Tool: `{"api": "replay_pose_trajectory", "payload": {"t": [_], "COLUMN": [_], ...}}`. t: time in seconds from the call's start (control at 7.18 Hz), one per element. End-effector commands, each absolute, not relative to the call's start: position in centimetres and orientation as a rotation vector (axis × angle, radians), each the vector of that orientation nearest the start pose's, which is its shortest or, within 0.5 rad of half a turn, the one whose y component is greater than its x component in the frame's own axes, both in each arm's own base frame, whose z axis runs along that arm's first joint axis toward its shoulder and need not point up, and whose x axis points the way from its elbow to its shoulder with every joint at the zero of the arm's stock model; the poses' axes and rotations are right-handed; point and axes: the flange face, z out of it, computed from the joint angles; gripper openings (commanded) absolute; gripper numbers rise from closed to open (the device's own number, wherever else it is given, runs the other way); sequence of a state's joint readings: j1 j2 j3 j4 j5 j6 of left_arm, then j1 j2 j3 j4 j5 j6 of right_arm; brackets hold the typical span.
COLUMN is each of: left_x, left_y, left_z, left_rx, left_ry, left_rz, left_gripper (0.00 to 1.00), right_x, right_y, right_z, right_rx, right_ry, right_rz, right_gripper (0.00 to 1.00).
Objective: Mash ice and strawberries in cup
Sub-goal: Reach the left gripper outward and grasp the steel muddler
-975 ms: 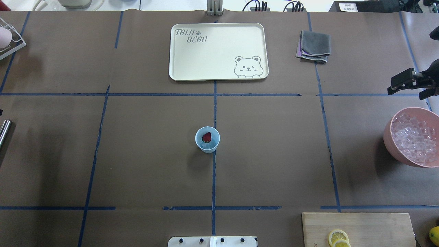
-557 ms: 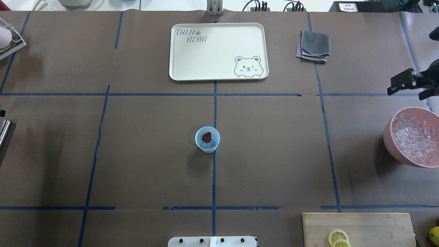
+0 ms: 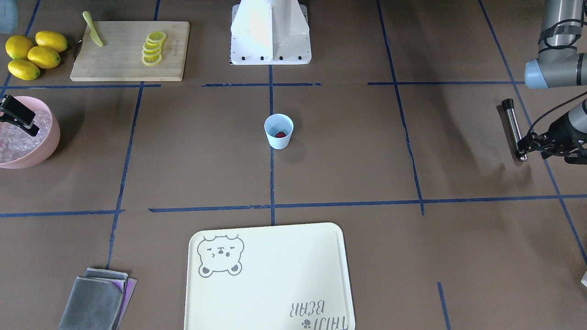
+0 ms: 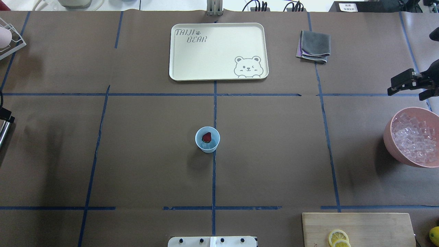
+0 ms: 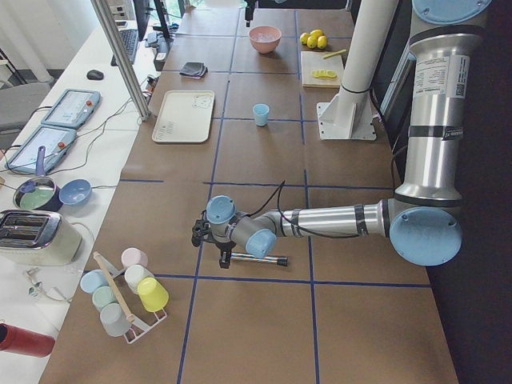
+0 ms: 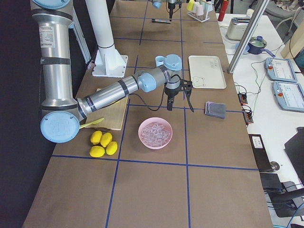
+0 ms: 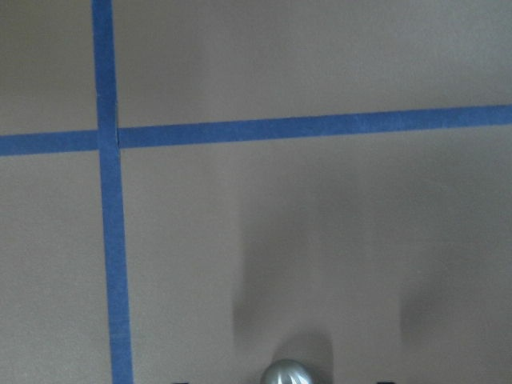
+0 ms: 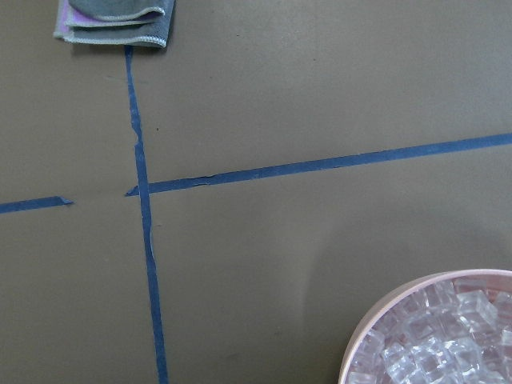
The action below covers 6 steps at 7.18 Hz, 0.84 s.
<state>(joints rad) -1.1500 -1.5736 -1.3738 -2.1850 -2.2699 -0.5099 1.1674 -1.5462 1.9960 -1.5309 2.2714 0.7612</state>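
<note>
Mid-desk [image 4: 274, 154], upright on a blue tape line [image 4: 214, 109]: the cup [image 4: 207, 148], with the strawberry [image 4: 206, 137] inside. Heaped in a pink bowl [image 4: 389, 137] on the robot's right, well apart from the cup: the ice [image 4: 413, 139]. Beside that bowl, on its far side from the robot: the right hand [image 4: 408, 90], fingers spread, gripping nothing. Far on the other side, low over one end of a metal rod [image 3: 512, 128] lying flat: the left hand [image 3: 524, 147]. It is spread open, not gripping the rod. Elsewhere: a cream tray [image 4: 212, 58], a folded grey cloth [image 4: 313, 46], a cutting board [image 4: 370, 226] with lemon slices [image 4: 338, 237].
</note>
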Motion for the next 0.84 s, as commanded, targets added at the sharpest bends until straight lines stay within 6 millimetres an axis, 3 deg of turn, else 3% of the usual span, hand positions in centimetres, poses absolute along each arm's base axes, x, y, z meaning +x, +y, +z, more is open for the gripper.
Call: {"api": "replay_pose_trajectory", "payload": {"t": [0.0,0.42,0.7], "left_x": [15.23,16.0,16.0], "left_y": [-48.55,-47.85,-47.8], "left_z": [69.59,70.39,70.52], "left_rx": [0.032,0.01,0.006], "left_ry": [0.794,0.786,0.787], "left_rz": [0.075,0.088,0.087], "left_gripper": [0.81,0.68,0.09], "right_x": [-12.79,-12.79,-12.78], "right_y": [-47.54,-47.54,-47.52], "right_z": [43.73,43.73,43.66], "right_rx": [0.014,0.014,0.015], "right_ry": [-0.831,-0.831,-0.832], "right_rz": [0.167,0.167,0.166], "right_gripper": [1.0,1.0,1.0]}}
